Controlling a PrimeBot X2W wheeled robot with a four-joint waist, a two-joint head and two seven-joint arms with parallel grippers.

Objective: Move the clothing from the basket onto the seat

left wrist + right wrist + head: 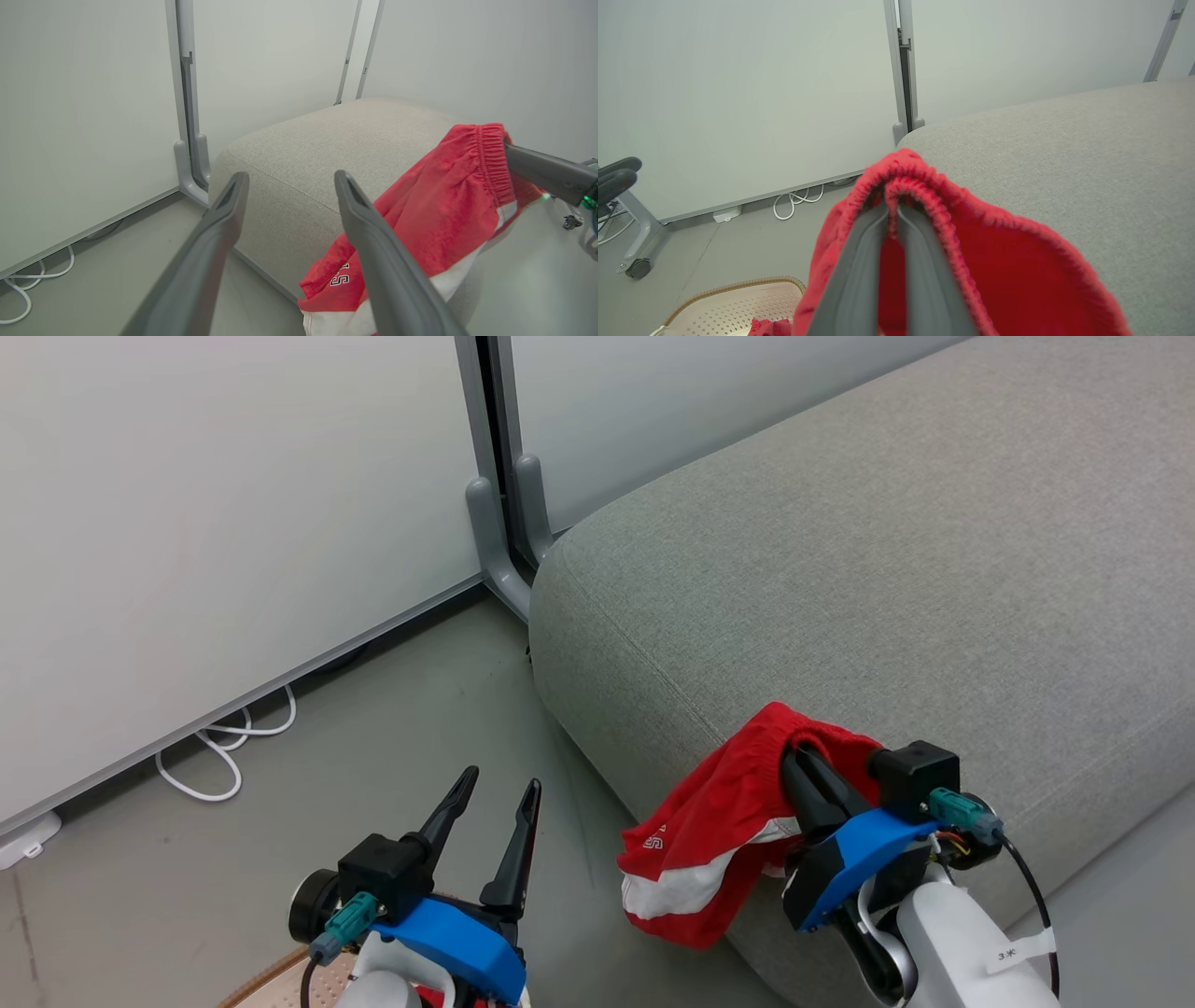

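Between the fingers of the right gripper [892, 210], a red garment [1008, 261] is pinched at its gathered elastic waistband. The two fingers stand pressed almost together, and the waistband folds over their tips.

From that grip, in the head view, the garment [728, 803] hangs down and to the left of the fingers, across the rounded front edge of the seat [887, 569]. Its lower end carries a white band and black-and-white lettering. That end sits against or just in front of the seat's front face; contact cannot be confirmed. The seat top beyond the fingertips is bare grey fabric.

The left gripper [502, 779] has its fingers spread well apart with nothing between them. They point toward the seat's corner [327, 140] and the floor before it. In the left wrist view the garment [439, 219] lies to the right of the right-hand finger, which crosses in front of its lower part. The other arm's finger enters the waistband from the far right.

Below and to the left of the right fingers, the basket [738, 303] stands on the floor. A piece of red cloth [768, 325] shows inside it at the picture's bottom edge. In the head view the basket rim [271, 980] shows just beside the left gripper's base.

Beyond the left fingertips, a white cable [224, 747] lies looped on the floor at the foot of the wall panel.
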